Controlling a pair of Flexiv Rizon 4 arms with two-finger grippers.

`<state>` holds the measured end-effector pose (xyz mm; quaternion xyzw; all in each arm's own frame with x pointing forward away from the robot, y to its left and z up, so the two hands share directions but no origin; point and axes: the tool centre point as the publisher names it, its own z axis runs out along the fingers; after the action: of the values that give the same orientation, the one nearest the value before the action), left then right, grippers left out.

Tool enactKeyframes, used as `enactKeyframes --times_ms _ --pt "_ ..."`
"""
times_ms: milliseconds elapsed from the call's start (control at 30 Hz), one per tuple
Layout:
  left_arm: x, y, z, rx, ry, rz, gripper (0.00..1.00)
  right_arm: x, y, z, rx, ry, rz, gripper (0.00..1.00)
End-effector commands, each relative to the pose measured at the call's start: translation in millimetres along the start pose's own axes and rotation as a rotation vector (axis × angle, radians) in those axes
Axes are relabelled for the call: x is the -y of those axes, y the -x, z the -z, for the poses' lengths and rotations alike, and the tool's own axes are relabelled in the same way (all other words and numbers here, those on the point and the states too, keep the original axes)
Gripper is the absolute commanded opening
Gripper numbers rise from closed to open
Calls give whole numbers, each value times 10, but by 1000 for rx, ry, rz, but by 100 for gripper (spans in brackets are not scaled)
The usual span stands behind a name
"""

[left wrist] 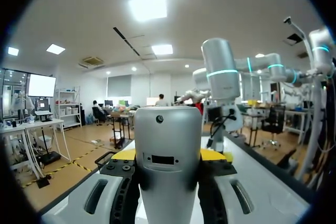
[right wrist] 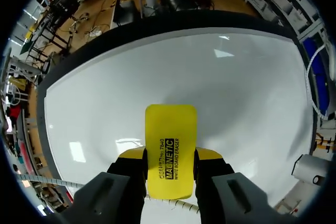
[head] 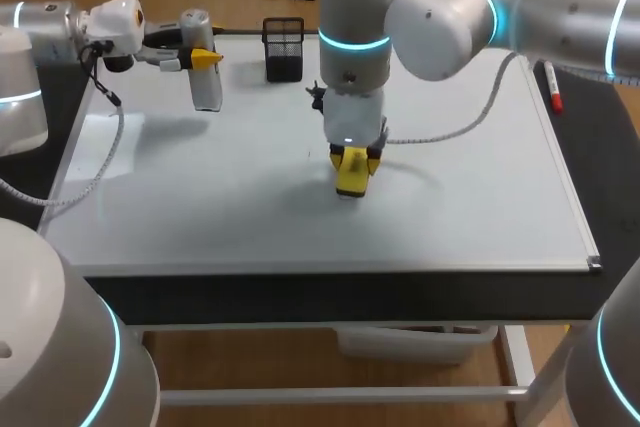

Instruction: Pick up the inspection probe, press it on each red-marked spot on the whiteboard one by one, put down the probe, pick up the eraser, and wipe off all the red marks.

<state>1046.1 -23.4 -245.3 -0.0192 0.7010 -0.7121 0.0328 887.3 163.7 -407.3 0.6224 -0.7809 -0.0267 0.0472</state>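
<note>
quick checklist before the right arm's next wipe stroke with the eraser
1. Eraser gripped: ok. The right gripper has a finger on each side of it.
2. Eraser touching the whiteboard: cannot tell. It is down at the surface, but contact is not visible.
3. Red marks left to wipe: cannot tell. None show on the visible board, but the right arm hides part of it.
4. Probe out of the path: ok. The left gripper holds it at the far left corner.
5. Mesh holder and red marker clear of the eraser: ok. Both sit apart from it, at the board's edges.
</note>
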Motion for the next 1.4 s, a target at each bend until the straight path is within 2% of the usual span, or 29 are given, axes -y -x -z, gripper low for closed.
enactKeyframes --times_ms 33,700,1400 --pt "22 -19 0 4 2 -2 0 -118 18 -43 4 -30 15 0" --pt "22 -19 0 4 2 -2 0 -263 234 -172 -1 -41 107 0" --pt "22 -19 0 4 2 -2 0 -225 166 -337 -17 -8 97 0"
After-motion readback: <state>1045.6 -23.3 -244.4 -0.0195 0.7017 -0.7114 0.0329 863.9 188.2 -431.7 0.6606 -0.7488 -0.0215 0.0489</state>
